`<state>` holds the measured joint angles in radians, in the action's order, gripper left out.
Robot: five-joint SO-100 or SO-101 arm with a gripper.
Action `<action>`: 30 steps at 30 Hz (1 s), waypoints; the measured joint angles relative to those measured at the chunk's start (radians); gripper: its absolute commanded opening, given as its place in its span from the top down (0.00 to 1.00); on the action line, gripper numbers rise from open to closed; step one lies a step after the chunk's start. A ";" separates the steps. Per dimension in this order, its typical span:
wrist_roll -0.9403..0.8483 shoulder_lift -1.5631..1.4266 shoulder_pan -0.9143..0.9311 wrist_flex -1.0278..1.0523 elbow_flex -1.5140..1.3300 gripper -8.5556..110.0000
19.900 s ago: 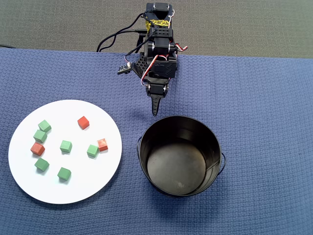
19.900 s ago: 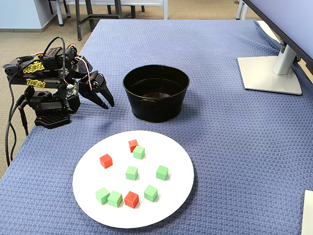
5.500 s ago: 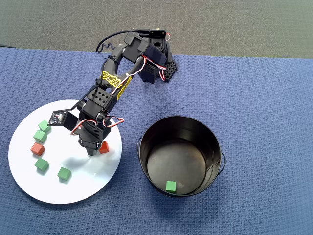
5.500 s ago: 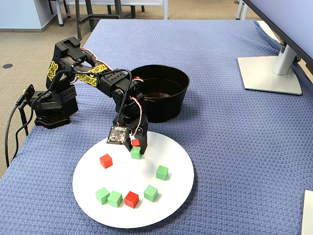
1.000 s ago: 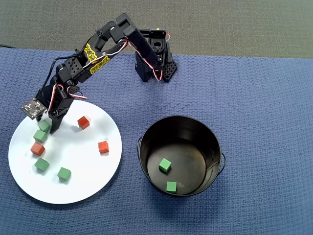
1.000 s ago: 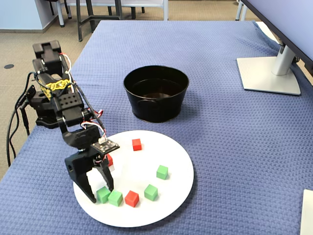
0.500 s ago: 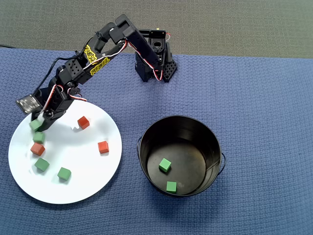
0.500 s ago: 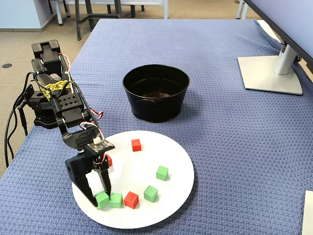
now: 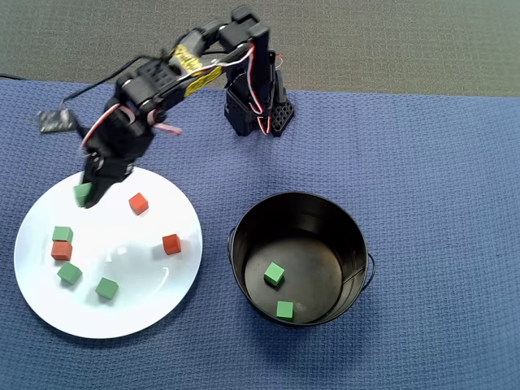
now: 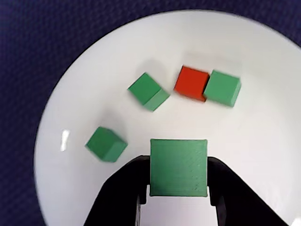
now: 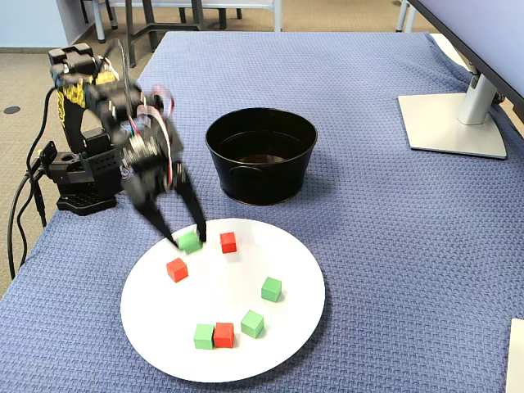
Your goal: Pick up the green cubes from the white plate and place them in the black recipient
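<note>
My gripper (image 9: 86, 195) is shut on a green cube (image 9: 81, 193) at the far-left rim of the white plate (image 9: 122, 318), well above its surface. In the wrist view the held cube (image 10: 178, 167) sits between the black jaws of the gripper (image 10: 178, 164). Three more green cubes lie on the plate (image 10: 254, 141): one (image 9: 62, 234), another (image 9: 69, 273) and a third (image 9: 106, 288). The black recipient (image 9: 325, 218) stands right of the plate and holds two green cubes (image 9: 275, 274) (image 9: 284, 309). The fixed view shows gripper (image 11: 188, 241), cube (image 11: 190, 242), plate (image 11: 237, 286) and recipient (image 11: 260, 176).
Three red-orange cubes (image 9: 138, 203) (image 9: 171, 244) (image 9: 61, 250) lie on the plate, one touching a green cube. The arm's base (image 9: 256, 110) stands behind, on the blue cloth (image 9: 422, 162). A monitor stand (image 11: 454, 123) is at the far right in the fixed view.
</note>
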<state>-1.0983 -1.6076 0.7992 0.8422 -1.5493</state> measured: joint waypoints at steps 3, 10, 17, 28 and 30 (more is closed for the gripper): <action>0.184 -0.089 -0.081 0.091 0.000 0.93; 0.609 -0.249 -0.350 0.222 -0.014 0.93; 0.925 -0.291 -0.704 0.339 -0.012 0.93; 1.132 -0.155 -1.017 0.288 -0.011 0.71; 1.097 -0.135 -1.023 0.282 -0.011 0.68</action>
<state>-0.0015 -1.7426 -0.2240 1.1244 -1.5601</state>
